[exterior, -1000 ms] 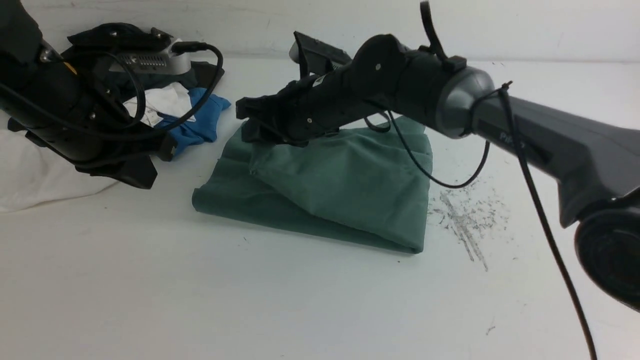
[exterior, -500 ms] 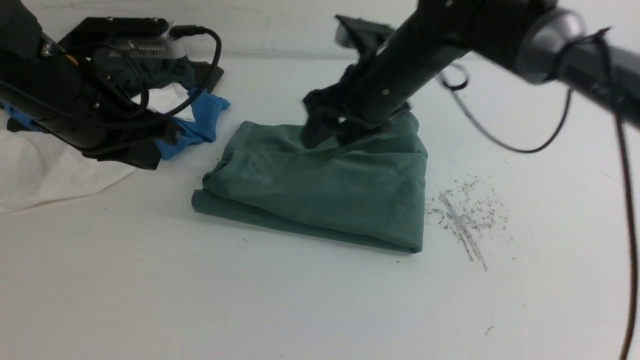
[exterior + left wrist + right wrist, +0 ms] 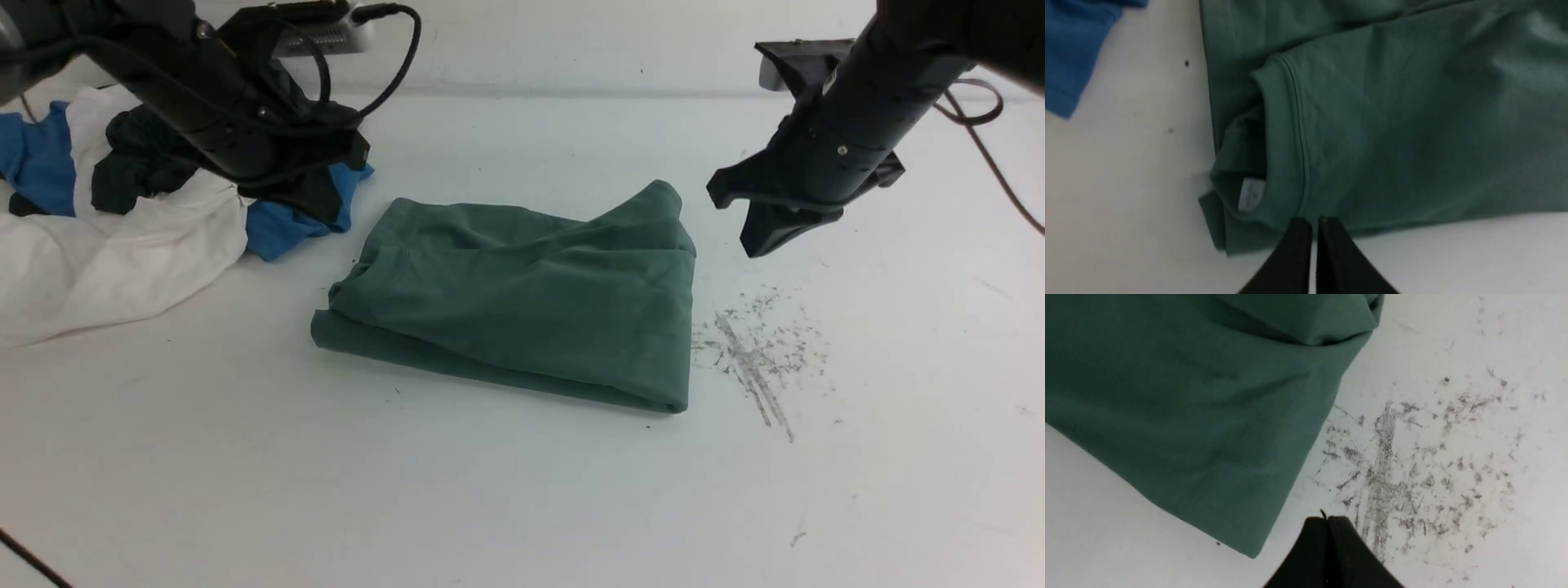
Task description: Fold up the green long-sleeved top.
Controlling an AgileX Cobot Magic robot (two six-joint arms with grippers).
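Note:
The green long-sleeved top [image 3: 522,302] lies folded into a thick rectangle in the middle of the white table. Its collar faces the robot's left, and the white neck label [image 3: 1249,195] shows inside the neckline of the top [image 3: 1392,122]. My left gripper [image 3: 331,200] hangs shut and empty above the clothes pile, left of the top; its fingertips [image 3: 1315,220] point at the collar edge. My right gripper [image 3: 755,237] floats shut and empty in the air to the right of the top's far right corner. In the right wrist view its tips [image 3: 1327,518] hover beside the top's edge [image 3: 1208,428].
A pile of clothes lies at the far left: a white garment [image 3: 106,253], a blue one [image 3: 282,233] and a black one [image 3: 135,163]. Dark scuff marks [image 3: 755,359] mark the table just right of the top.
My right gripper has moved off the top's far edge, swung right and shut. The left arm has moved back over the pile. The top now lies flatter.

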